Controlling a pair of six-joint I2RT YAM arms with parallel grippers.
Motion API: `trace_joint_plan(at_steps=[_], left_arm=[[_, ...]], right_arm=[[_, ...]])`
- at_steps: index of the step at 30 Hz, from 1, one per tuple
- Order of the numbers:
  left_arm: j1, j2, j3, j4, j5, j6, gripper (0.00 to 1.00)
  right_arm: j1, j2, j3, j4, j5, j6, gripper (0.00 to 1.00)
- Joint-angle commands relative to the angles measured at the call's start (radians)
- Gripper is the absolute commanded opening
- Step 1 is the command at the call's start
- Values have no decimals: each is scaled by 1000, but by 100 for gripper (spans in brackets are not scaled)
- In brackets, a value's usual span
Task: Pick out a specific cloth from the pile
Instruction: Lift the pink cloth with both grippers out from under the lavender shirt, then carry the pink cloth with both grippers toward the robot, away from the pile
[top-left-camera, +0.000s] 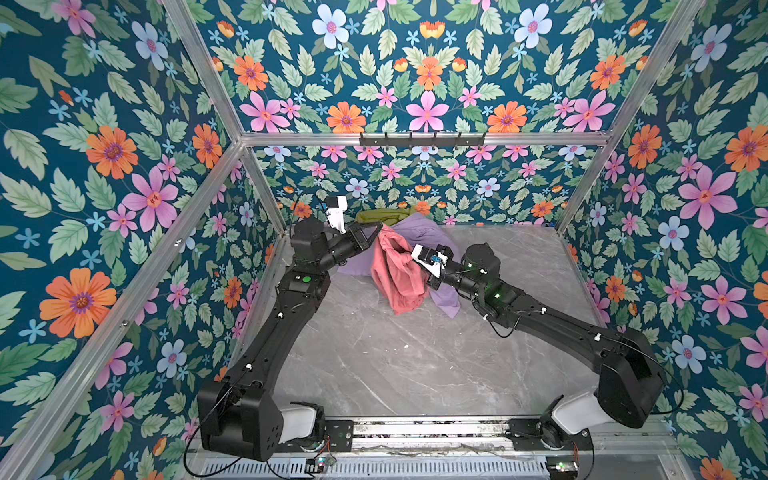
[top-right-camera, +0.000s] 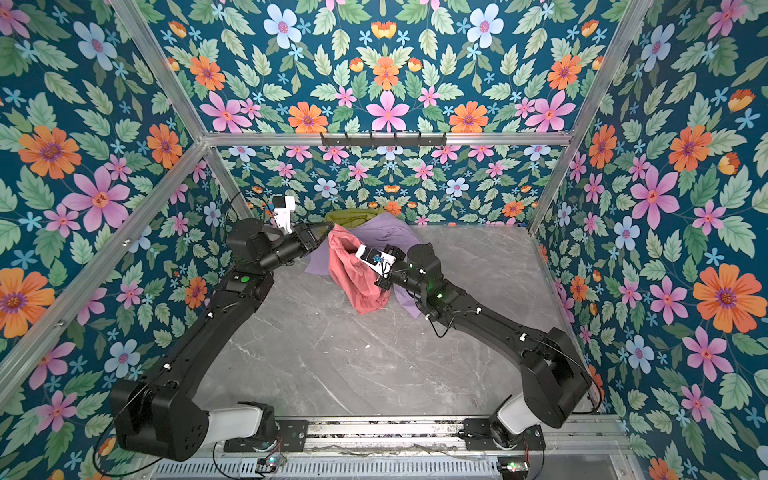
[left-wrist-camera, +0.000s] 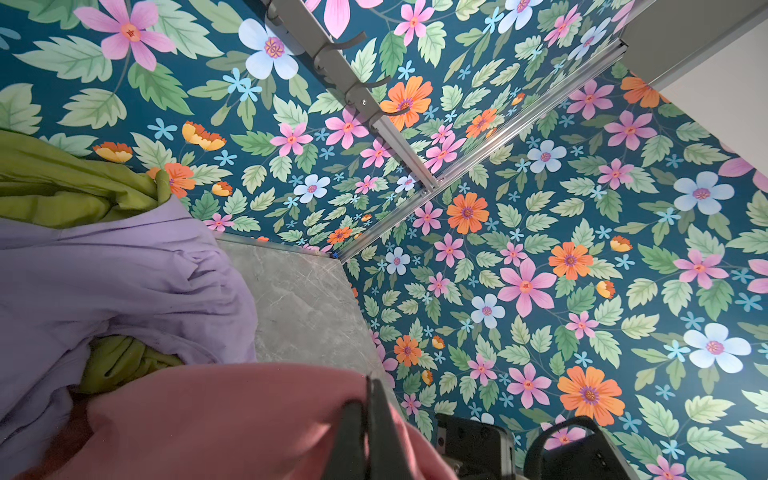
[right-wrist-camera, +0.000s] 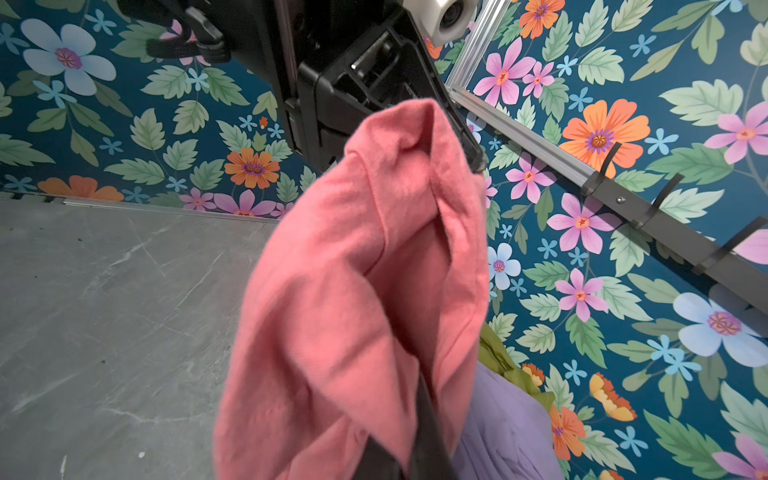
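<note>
While both claws are clamped on it, the cloth (top-left-camera: 397, 270) hangs lifted above the table (top-left-camera: 395, 365), its long axis running from the upper end at the left gripper (top-left-camera: 377, 231) down toward the near edge, where its lower end sags against the lilac cloth (top-left-camera: 419, 232). Behind these, the olive cloth (top-left-camera: 380, 216) lies against the back wall, forming the pile (top-right-camera: 370, 226) with the lilac one. Reaching inward from their bases, both arms bend at the elbow; the right gripper (top-left-camera: 409, 255) pinches the pink fabric partway along its right edge.
</note>
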Motion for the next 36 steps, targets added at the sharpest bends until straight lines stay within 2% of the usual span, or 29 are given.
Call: trace_joint_plan(at_steps=[1,36], left_arm=[[0,-21,3,31,-8,13,0],[-14,-146,7,17,-31,-1,0]], right_arm=[[10,-22,3,-3,20,-18,0],[146,-178,46,-141,83,-110,0]])
